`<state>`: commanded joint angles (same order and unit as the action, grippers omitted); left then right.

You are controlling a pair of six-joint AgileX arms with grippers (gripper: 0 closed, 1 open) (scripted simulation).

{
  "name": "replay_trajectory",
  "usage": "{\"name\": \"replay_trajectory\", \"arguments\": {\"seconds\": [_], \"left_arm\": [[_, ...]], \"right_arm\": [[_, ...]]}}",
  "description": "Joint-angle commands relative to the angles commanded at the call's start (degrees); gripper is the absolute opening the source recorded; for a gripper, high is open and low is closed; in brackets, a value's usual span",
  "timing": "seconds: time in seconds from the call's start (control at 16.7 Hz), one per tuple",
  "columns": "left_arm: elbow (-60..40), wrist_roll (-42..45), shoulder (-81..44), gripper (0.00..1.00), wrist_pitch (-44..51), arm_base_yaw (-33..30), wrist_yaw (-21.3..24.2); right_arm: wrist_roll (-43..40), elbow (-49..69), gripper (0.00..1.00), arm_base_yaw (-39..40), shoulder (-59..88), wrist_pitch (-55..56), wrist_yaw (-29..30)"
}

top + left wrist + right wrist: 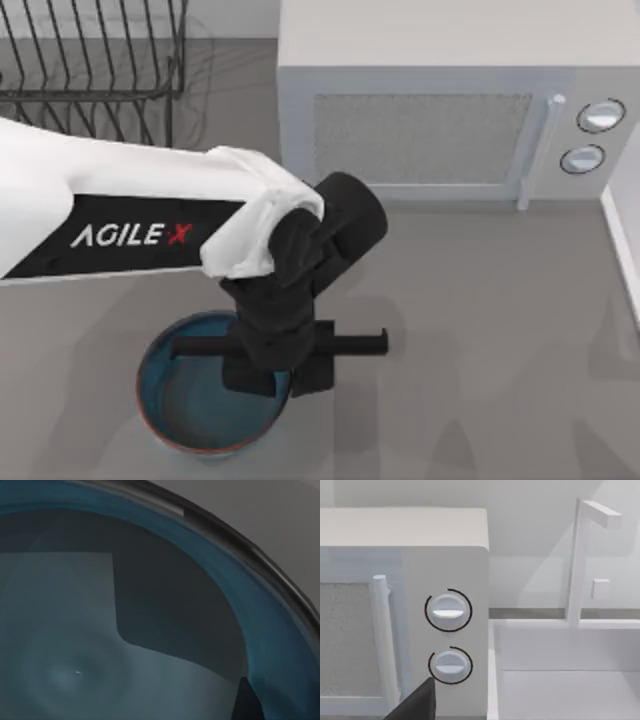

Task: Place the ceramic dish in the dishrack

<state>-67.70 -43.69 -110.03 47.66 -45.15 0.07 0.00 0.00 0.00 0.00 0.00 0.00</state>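
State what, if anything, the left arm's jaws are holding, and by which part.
It cannot be told. The left gripper is down over the ceramic dish near its right rim, but the jaws are hidden by the wrist.

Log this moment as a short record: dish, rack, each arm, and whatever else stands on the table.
dish: blue ceramic dish flat on the table, near front edge, left of centre
rack: black wire dishrack at back left, no dish in it
left arm: left gripper lowered over the dish's right rim
right arm: parked, its camera facing the microwave's knobs and a white sink
other: white microwave at back right, door shut
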Motion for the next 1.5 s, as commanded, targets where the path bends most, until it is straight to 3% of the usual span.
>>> {"name": "replay_trajectory", "arguments": {"seconds": [0.36, 0.84, 1.02, 1.5], "left_arm": [[-4.02, -0.27, 0.07, 0.00, 4.09, -0.26, 0.01], [-31.07, -0.82, 2.38, 0.00, 35.43, -0.64, -0.01], [-38.49, -0.64, 3.95, 0.00, 43.05, -0.54, -0.01], [-40.12, 0.02, 5.10, 0.00, 44.39, 0.19, 0.09]], "right_arm": [[0.00, 0.00, 1.00, 0.00, 0.00, 0.00, 0.00], [0.00, 0.00, 1.00, 0.00, 0.00, 0.00, 0.00], [0.00, 0.00, 1.00, 0.00, 0.00, 0.00, 0.00], [0.00, 0.00, 1.00, 0.00, 0.00, 0.00, 0.00]]}}
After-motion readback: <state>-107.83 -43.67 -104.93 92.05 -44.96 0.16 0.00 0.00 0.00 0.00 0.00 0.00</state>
